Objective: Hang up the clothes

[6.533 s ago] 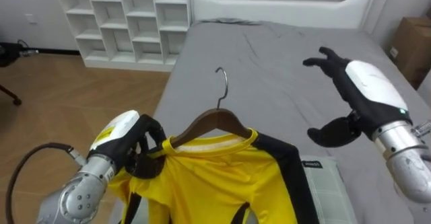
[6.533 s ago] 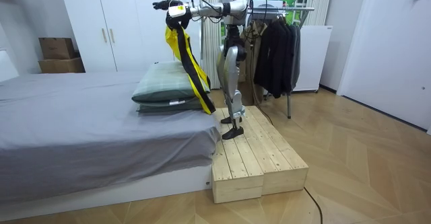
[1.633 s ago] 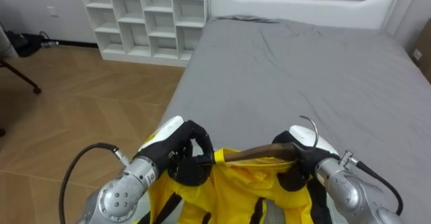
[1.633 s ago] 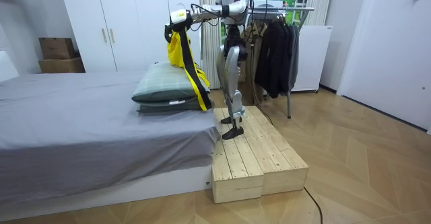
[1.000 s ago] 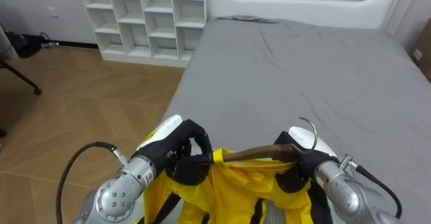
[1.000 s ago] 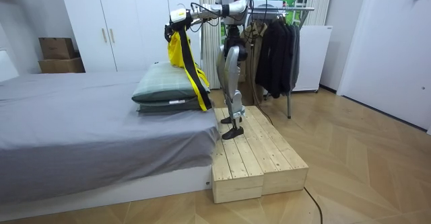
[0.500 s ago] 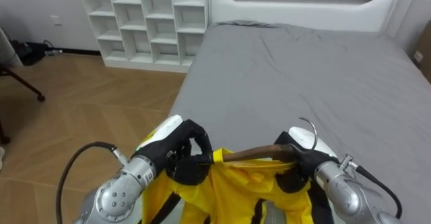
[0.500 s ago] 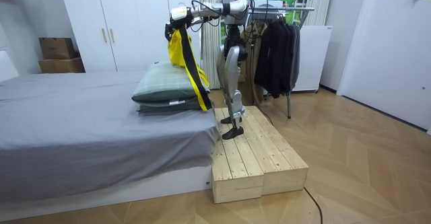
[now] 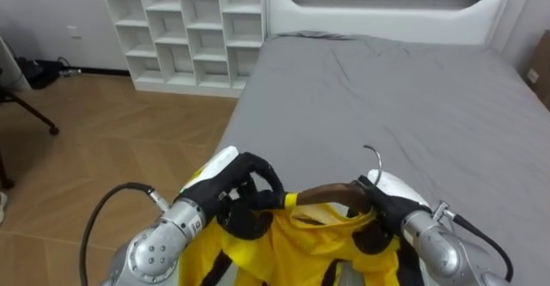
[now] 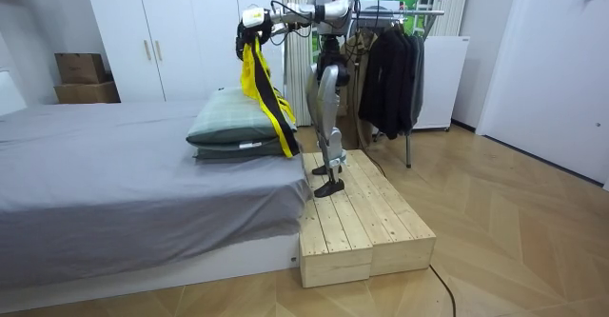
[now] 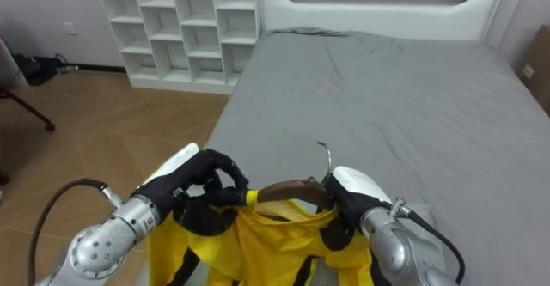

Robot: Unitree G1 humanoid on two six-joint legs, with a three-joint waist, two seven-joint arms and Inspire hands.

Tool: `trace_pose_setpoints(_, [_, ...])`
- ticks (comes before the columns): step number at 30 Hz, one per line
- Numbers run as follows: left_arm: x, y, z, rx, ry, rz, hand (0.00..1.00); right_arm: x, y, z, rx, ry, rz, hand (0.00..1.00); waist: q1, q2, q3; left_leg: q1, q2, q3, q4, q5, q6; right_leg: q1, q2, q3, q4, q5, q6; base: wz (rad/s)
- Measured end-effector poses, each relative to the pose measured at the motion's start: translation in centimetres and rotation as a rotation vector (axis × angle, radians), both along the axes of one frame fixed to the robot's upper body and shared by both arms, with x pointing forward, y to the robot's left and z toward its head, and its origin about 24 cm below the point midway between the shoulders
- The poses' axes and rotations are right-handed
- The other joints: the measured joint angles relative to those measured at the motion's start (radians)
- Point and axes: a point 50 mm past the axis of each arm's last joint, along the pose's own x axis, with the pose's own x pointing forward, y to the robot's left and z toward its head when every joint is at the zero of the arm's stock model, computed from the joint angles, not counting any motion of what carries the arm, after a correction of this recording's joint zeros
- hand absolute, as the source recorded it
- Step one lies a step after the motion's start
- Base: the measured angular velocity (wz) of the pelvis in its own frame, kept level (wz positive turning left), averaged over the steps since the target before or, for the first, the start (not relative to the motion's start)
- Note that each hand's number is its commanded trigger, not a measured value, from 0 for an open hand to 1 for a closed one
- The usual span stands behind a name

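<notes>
- left hand (image 9: 236,187): clenched on the shoulder of the yellow shirt (image 9: 301,239), over the hanger's left end; same grasp as a second ago.
- hanger (image 9: 322,193): wooden, threaded through the collar and carried between both hands above the edge of the bed (image 9: 404,97). The hook (image 9: 370,159) has shifted a little toward the left hand and still points up.
- right hand (image 9: 391,196): fingers wrapped round the hanger's right end just below the hook. Seconds ago it was spread open and clear of it.
- room view: the shirt now drapes narrower. The robot stands on the wooden platform (image 10: 362,212) facing the bed, with the clothes rack (image 10: 409,12) behind it.
- my read: two-hand hold secured; next it needs to turn to the rack and hook on.
</notes>
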Motion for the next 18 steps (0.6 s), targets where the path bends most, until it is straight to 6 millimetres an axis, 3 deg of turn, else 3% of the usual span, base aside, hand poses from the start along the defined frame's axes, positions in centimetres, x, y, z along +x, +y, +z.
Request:
trace_pose_setpoints(5, [-0.4,0.2,-0.6,0.002,0.024,0.004,0.00,-1.1,-0.2,-1.2,-0.002,0.082,0.013,1.00,0.000,-0.011,-0.0058,0.010,-0.001,0.000,0.001,0.000,0.000,0.012,-0.001,0.001,0.000,0.000,0.000,0.00])
trace_pose_setpoints(13, [-1.3,0.7,-1.9,0.016,0.086,-0.013,0.00,-1.8,-0.4,-2.0,-0.013,0.138,0.028,1.00,-0.005,-0.015,-0.0041,0.022,0.000,0.004,-0.002,0.000,0.000,0.015,0.000,0.005,-0.001,0.000,0.000,-0.03])
trace_pose_setpoints(18, [-1.3,0.9,-2.1,0.020,0.096,-0.011,0.00,-1.8,-0.5,-2.0,-0.012,0.139,0.026,1.00,-0.008,-0.025,0.0020,0.016,-0.003,0.009,-0.001,0.000,0.000,0.015,0.001,0.010,-0.020,-0.004,0.000,-0.05])
